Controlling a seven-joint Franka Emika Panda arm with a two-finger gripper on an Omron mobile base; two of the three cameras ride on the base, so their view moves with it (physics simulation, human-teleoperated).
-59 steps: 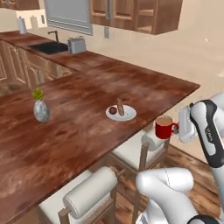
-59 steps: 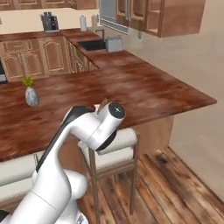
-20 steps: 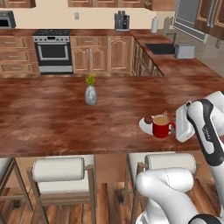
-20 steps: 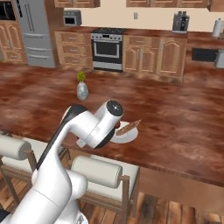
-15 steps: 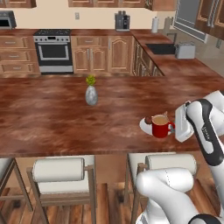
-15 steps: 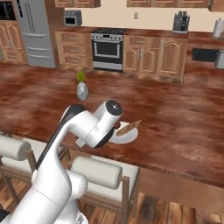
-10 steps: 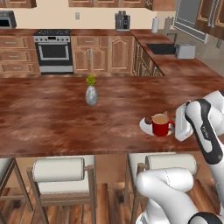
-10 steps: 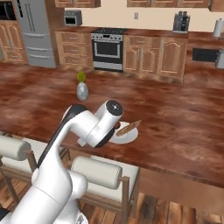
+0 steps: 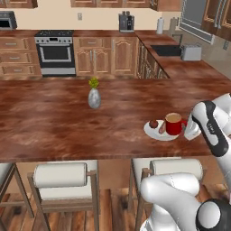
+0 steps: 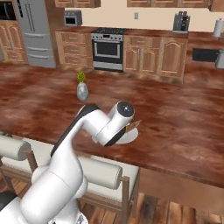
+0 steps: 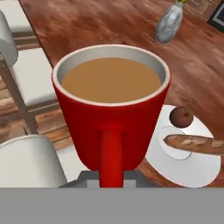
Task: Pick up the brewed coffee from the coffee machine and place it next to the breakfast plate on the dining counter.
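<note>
Little has shifted over the last second: only the red mug of coffee (image 9: 173,124) has edged slightly right, and the base views hold the same framing. Clamped on the mug's handle, the tool (image 9: 188,128) holds it upright at the right edge of the white breakfast plate (image 9: 153,131), which carries a round dark-red fruit and a bread stick (image 11: 194,142). A small vase (image 9: 94,98) stands well to the left on the dining table (image 9: 54,122).

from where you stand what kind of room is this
A home kitchen, rendered: a stove with an oven set among wooden cabinets, a fridge, and a long wood dining counter with cushioned stools.
</note>
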